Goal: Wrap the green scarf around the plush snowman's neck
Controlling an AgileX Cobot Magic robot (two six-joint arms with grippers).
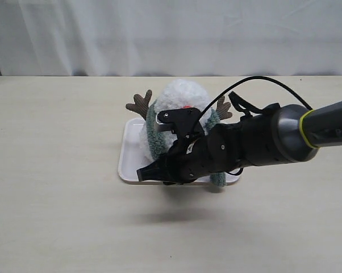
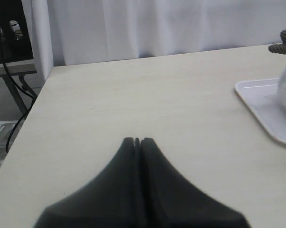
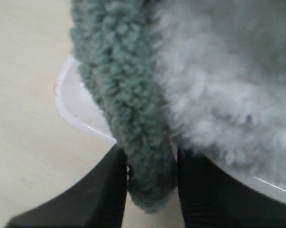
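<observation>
Black fingers of the right gripper [image 3: 151, 154] are seen closest, closing on the lower end of the green scarf [image 3: 119, 95], which is between them just over the rim of the pale tray [image 3: 76, 102]. The white fluff of the plush snowman [image 3: 219, 95] is touched by the scarf along one side. From the exterior view the snowman is found on the tray, with the scarf hung down both of its sides. Its neck cannot be seen, because it is covered by the right arm [image 1: 256, 139] and a black cable [image 1: 256, 78]. Both brown twig arms are left uncovered. The left gripper [image 2: 137, 141] is closed on nothing, above bare table and apart from the tray. Everything is carried by a light beige table [image 1: 57, 216], and a white curtain [image 1: 171, 34] is hung behind it.
</observation>
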